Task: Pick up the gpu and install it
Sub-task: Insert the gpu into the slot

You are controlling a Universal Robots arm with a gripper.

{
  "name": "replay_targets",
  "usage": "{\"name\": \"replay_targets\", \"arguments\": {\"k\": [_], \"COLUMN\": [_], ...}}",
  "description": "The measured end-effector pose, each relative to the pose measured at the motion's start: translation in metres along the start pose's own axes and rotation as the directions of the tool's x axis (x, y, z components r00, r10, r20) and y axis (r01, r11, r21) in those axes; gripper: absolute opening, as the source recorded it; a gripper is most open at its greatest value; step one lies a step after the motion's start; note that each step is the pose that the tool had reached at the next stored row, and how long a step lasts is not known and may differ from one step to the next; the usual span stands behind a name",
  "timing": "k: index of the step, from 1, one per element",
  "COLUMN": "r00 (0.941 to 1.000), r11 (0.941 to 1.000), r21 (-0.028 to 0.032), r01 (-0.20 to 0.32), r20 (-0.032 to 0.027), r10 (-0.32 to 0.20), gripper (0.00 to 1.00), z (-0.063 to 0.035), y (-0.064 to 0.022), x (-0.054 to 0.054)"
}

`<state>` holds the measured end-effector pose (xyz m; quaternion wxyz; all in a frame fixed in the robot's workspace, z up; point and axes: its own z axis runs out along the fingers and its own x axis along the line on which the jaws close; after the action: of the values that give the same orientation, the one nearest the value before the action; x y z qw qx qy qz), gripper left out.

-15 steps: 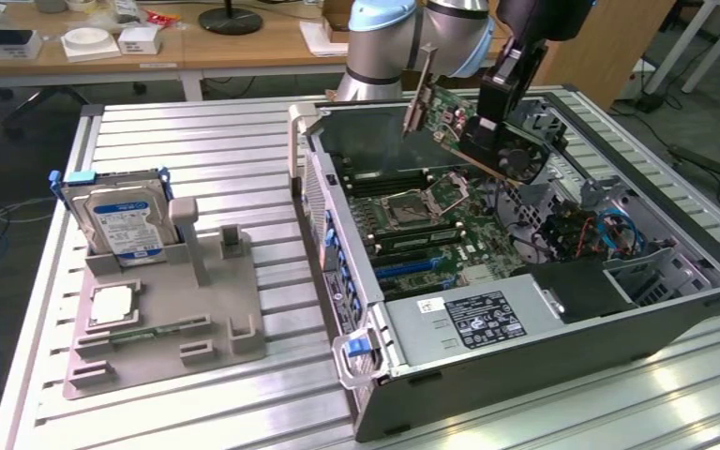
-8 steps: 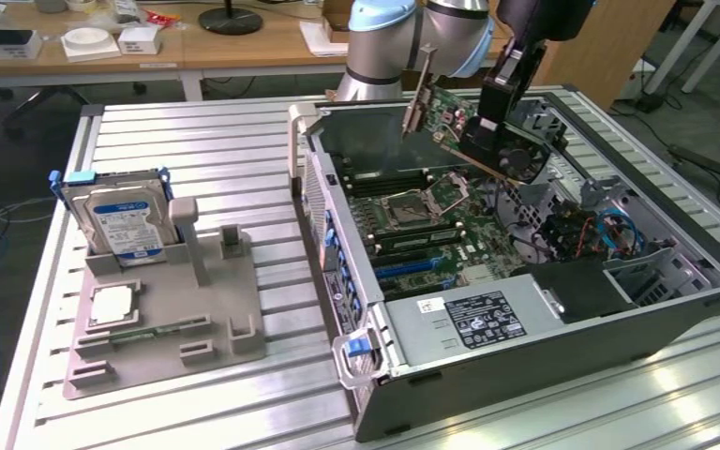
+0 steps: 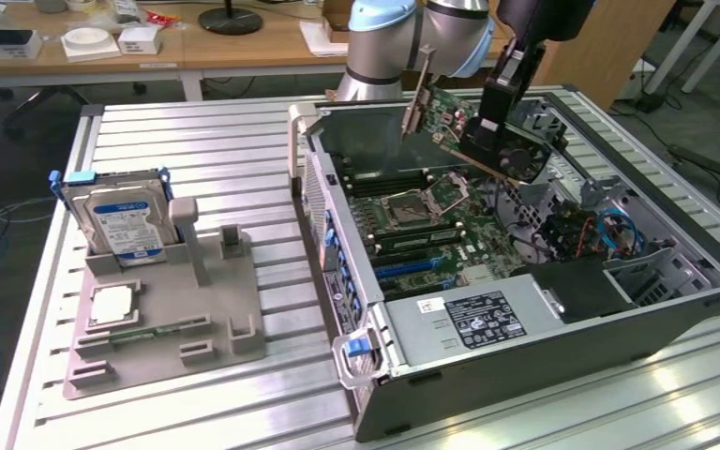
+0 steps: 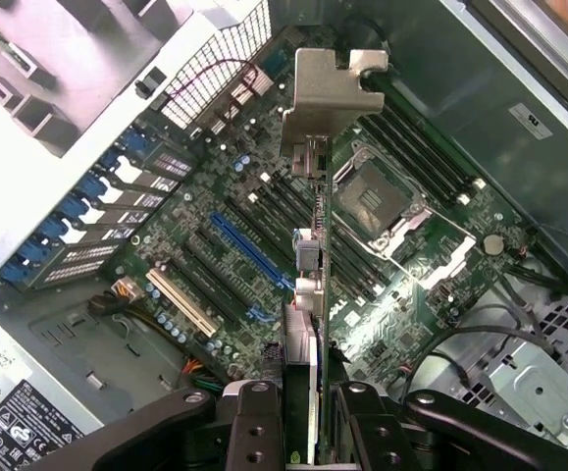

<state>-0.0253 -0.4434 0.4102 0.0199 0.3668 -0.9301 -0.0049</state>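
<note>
Clamping the gpu (image 3: 445,117) between narrowly set jaws, the gripper (image 4: 311,407) holds this one card edge-on in the air, silver bracket (image 4: 328,93) farthest from the gripper. Under the gripper stretches one desk (image 3: 210,141), bearing one open computer case (image 3: 561,347) directly below, one grey holder (image 3: 172,328) well off to its side, and one hard drive (image 3: 120,220) upright there
</note>
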Motion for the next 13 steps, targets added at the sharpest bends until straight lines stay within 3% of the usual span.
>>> {"name": "replay_targets", "arguments": {"k": [13], "r00": [0.9988], "r11": [0.9988], "r21": [0.0017], "r01": [0.05], "r20": [-0.0012], "r10": [-0.05], "gripper": [0.26], "z": [0.0], "y": [-0.0003], "x": [0.0003]}}
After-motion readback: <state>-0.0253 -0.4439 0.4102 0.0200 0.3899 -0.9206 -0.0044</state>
